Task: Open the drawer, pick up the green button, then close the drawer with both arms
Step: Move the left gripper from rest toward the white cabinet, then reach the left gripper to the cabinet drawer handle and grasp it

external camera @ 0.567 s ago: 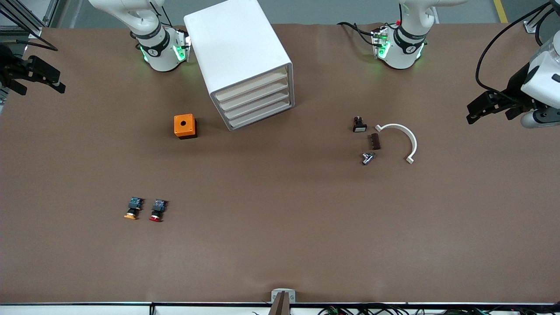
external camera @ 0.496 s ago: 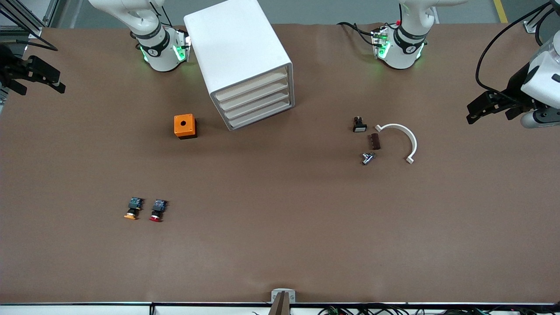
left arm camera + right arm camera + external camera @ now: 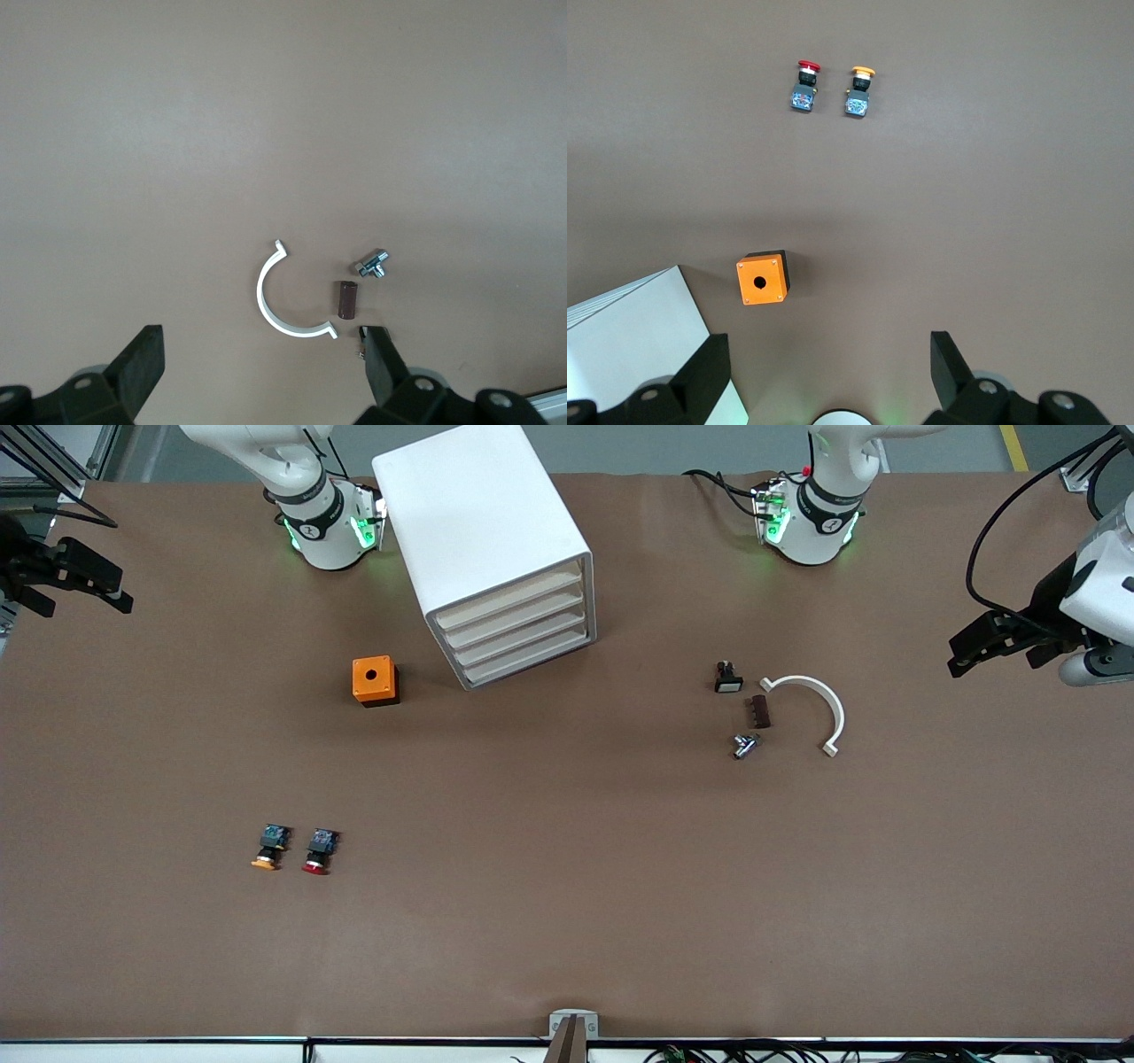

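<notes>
The white box cabinet [image 3: 483, 522] stands between the two arm bases, and a corner of it shows in the right wrist view [image 3: 629, 345]. Its four cream-fronted drawers [image 3: 514, 629] are all shut. The green-capped button is out of view. My left gripper [image 3: 961, 654] is open and empty, held high over the left arm's end of the table, and it looks down on small parts [image 3: 263, 343]. My right gripper [image 3: 122, 593] is open and empty, held high over the right arm's end of the table [image 3: 828, 350].
An orange box with a round hole [image 3: 375, 680] sits beside the cabinet. An orange-capped button [image 3: 268, 849] and a red-capped button [image 3: 318, 851] lie nearer the camera. A white half-ring clamp [image 3: 819, 704], brown block [image 3: 759, 711], metal fitting [image 3: 744, 745] and small black part [image 3: 727, 678] lie toward the left arm's end.
My left gripper has shifted very slightly toward its end of the table. Nothing else has moved.
</notes>
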Robot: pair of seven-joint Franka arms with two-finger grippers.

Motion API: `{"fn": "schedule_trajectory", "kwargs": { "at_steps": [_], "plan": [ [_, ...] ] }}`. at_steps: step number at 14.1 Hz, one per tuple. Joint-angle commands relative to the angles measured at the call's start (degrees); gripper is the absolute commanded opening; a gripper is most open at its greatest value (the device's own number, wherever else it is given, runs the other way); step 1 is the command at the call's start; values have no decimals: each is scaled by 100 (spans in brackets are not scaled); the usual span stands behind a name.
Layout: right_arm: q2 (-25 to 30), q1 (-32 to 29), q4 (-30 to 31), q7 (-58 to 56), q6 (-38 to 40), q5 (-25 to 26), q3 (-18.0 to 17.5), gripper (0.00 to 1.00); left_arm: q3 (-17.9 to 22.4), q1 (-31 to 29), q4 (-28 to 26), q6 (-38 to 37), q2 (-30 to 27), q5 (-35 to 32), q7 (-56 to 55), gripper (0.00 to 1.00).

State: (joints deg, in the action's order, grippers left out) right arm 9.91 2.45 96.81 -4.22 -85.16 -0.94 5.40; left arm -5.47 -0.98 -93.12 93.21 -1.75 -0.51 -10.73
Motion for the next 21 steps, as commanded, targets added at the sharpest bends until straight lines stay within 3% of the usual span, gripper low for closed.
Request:
{"fn": "schedule_trajectory", "kwargs": {
  "at_steps": [1, 7, 14, 17, 21],
  "plan": [
    [82, -25, 23, -70, 8, -46, -30, 100, -7, -235, 84, -48, 131, 60, 54, 100],
    [90, -52, 5, -70, 35, -46, -22, 100, -7, -482, 110, 110, 772, 192, 62, 100],
    [90, -25, -4, -79, -9, 208, -48, 100, -69, 115, 180, 215, 2169, 192, -121, 100],
    [90, -16, -4, -88, 0, 235, -48, 100, -77, 659, 619, 154, 2740, 227, -1260, 100],
    [73, -25, -4, -70, -18, 77, -30, 100, -86, 1187, 813, 75, 3101, 1349, -3351, 100]
  ]
}}
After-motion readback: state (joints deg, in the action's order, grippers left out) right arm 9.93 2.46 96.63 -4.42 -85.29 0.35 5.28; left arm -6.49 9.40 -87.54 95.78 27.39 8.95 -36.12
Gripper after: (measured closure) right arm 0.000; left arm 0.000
